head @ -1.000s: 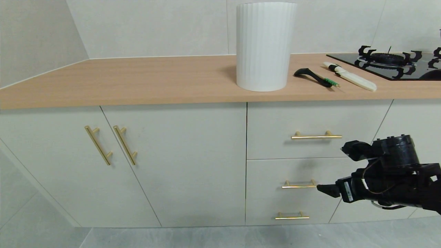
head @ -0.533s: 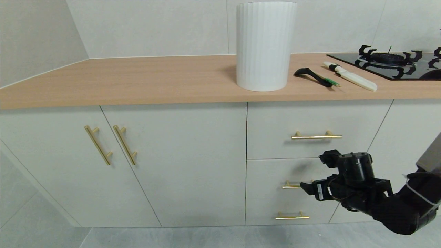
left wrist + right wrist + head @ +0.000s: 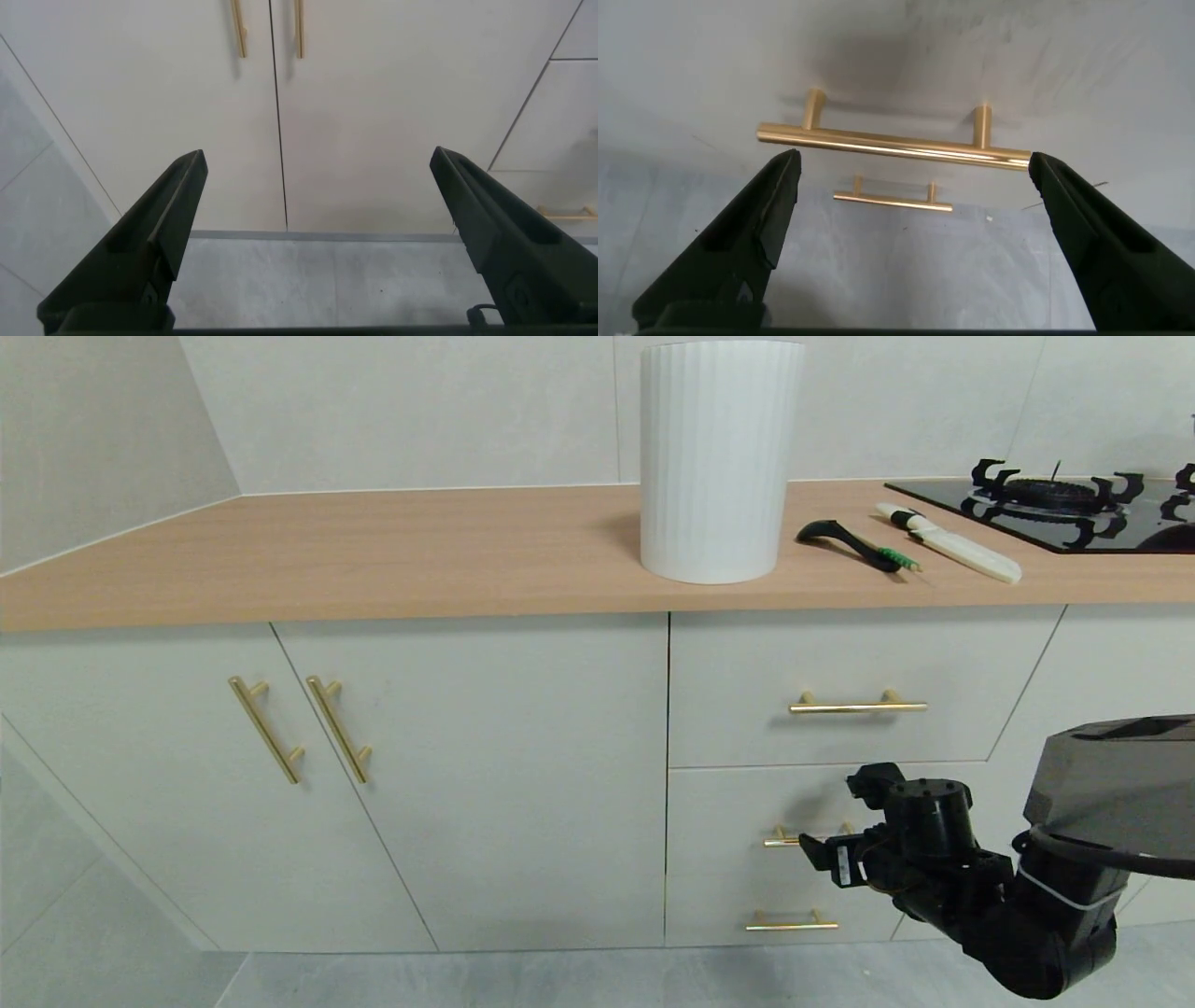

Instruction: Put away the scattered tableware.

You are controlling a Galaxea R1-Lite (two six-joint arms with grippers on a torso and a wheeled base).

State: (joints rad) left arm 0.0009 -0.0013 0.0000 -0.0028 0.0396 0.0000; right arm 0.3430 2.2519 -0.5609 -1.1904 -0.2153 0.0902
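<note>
While the counter [image 3: 373, 560] bears all the loose tableware, none of it is put away yet. A tall white ribbed container [image 3: 714, 457] stands mid-counter, with the hob [image 3: 1055, 513] off at its 2 o'clock. The white knife [image 3: 948, 543] and black peeler [image 3: 845, 543] lie side by side at its 3 o'clock.

Below these, at 6 o'clock, the right claw [image 3: 834, 814] hangs before the drawer stack [image 3: 747, 709]. It is spread wide and holds nothing, and the middle handle [image 3: 892, 147] sits just ahead between its tips. The left claw [image 3: 316, 159] gapes empty too, facing the foot of the double doors [image 3: 392, 121].

Risk, as I judge it: the right claw's opening runs nearly along the bar, not across it. Closing so could catch a post or slip off. A skewed pull might then bind the drawer.

Count:
- one counter
- two doors
- one container
- one hob
- two claws
- one knife
- one peeler
- five brass handles: two upright, three level
</note>
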